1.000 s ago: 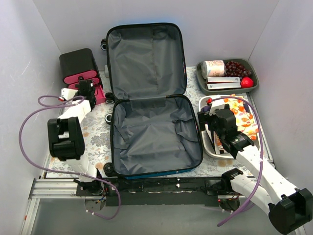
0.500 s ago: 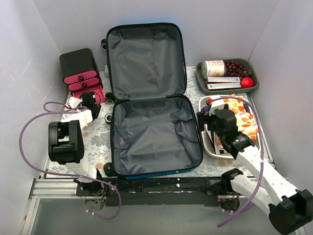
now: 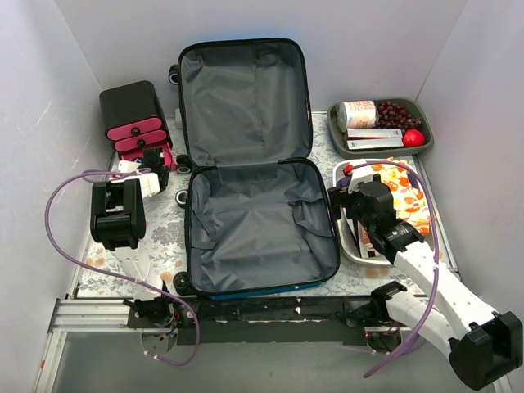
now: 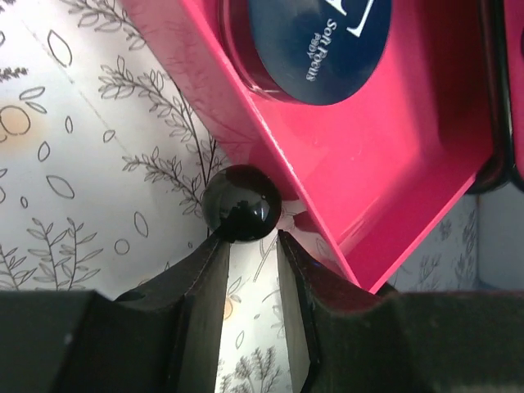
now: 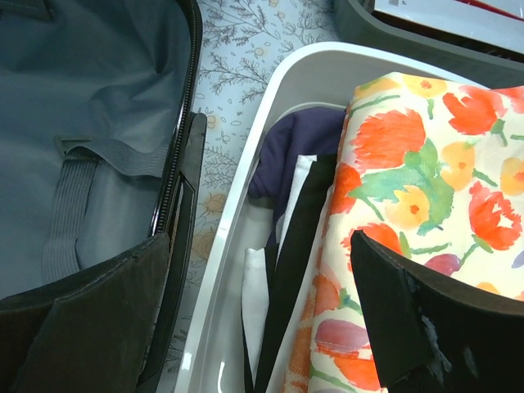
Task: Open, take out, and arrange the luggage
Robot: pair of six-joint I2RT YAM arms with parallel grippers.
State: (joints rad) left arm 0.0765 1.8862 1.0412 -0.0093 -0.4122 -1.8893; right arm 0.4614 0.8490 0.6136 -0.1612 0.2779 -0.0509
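Note:
The luggage (image 3: 258, 237) lies open in the middle of the table, lid up, its grey lining bare; its edge shows in the right wrist view (image 5: 74, 123). My left gripper (image 3: 154, 166) (image 4: 250, 237) is slightly open just in front of the black knob (image 4: 242, 203) of a pink drawer (image 4: 385, 155), which is pulled out of the small black box (image 3: 129, 102). A dark blue round tin (image 4: 319, 41) lies in that drawer. My right gripper (image 3: 348, 192) (image 5: 262, 254) hangs open over the white tray (image 3: 352, 255), holding nothing.
The white tray (image 5: 270, 90) holds folded clothes: a floral cloth (image 5: 426, 164) (image 3: 413, 205), with dark and white pieces beside it. Behind it a grey tray (image 3: 334, 123) holds grapes, a red ball and a bottle. White walls enclose the table.
My left gripper has moved down to the drawer knob and partly closed. The right arm has not moved.

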